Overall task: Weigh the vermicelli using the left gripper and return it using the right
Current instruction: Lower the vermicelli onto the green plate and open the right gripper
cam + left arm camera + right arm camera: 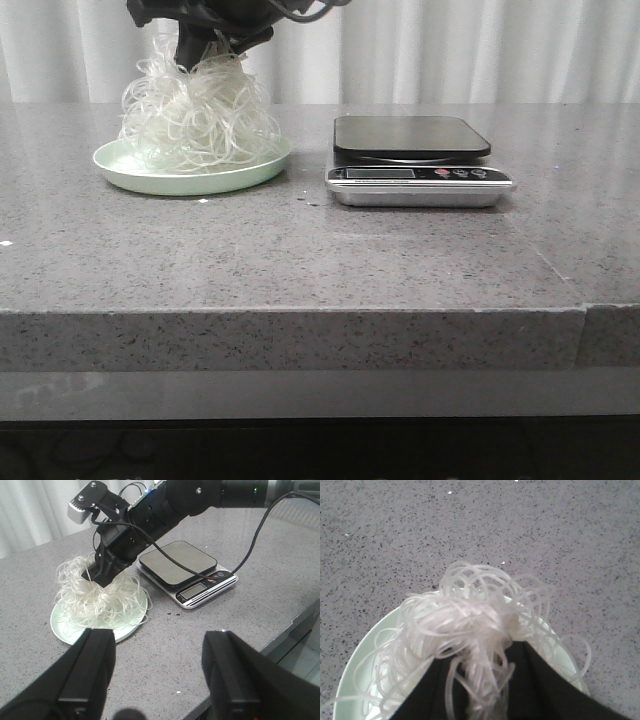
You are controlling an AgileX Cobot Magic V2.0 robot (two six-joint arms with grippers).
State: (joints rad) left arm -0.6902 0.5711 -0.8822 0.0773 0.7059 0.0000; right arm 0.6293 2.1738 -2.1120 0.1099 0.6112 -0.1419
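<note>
The vermicelli (195, 110), a fluffy whitish tangle, sits over the pale green plate (190, 180) at the left of the table, its lower strands on the plate. My right gripper (205, 45) comes down from above and is shut on the top of the tangle. The right wrist view shows strands (470, 625) pinched between its black fingers (540, 685). The left wrist view shows the right arm reaching over the scale (177, 562) to the vermicelli (100, 597). My left gripper (157, 640) is open and empty, nearer the table's front edge. The scale's black platform (412, 137) is bare.
The silver kitchen scale body (420, 185) stands just right of the plate, display and buttons facing front. The right arm and its cables (165, 510) span above the scale. The grey stone tabletop (300, 260) has a front edge (300, 312) close below.
</note>
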